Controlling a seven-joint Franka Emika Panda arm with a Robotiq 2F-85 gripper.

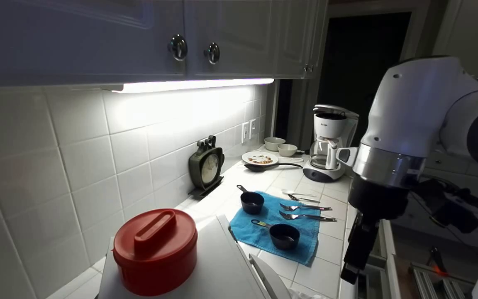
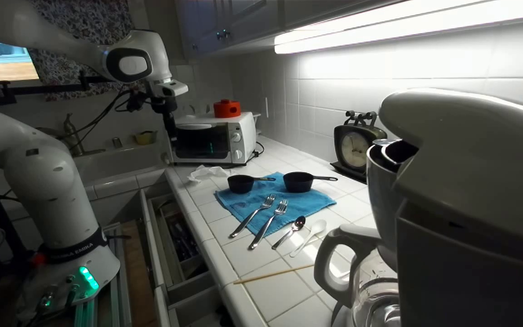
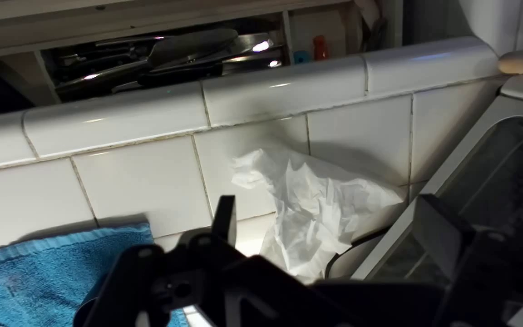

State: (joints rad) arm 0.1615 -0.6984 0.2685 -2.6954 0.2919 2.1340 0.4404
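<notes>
- Desk (image 3: 136, 181): hard tile could jam a low reach.
- Toaster oven (image 2: 215, 144): sideways drift might bump it.
- Crumpled sheet (image 3: 311, 211): on the desk near the toaster oven; thin folds could slip.
- Fingers (image 3: 223, 218): wide apart, holding nothing.

I see dark scale (image 1: 206, 168), plate (image 1: 248, 155) along back edge of counter (image 1: 327, 251); two bowls (image 1: 274, 146) beside plate; coffee maker (image 1: 328, 126) nearer front edge.

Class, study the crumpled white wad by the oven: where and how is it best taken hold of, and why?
Probably pinch the wad by its raised middle folds, coming straight down from above: those creases stand up off the counter, while the oven stands close on one side.
</notes>
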